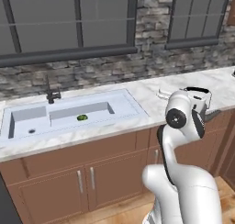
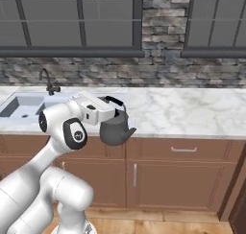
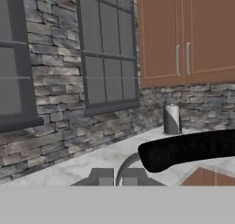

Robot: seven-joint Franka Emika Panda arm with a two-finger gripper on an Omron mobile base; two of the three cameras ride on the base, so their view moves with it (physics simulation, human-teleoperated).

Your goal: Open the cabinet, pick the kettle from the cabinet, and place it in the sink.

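One kettle (image 2: 115, 127) hangs by its black handle from the gripper (image 2: 111, 114), jaws pinched shut on it, above the counter's (image 2: 192, 111) front edge, right of the one sink (image 1: 69, 113). Two cabinet (image 3: 186, 35) doors stand closed.

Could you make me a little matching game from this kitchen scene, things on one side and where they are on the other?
Things:
1. kettle
2. small green thing
3. grey canister
4. faucet

Places:
A. lying in the sink
B. standing on the counter against the stone wall, below the cabinet
C. hanging in the air by its black handle from the shut claw
D. rising behind the sink's back edge

Pairs: 1-C, 2-A, 3-B, 4-D
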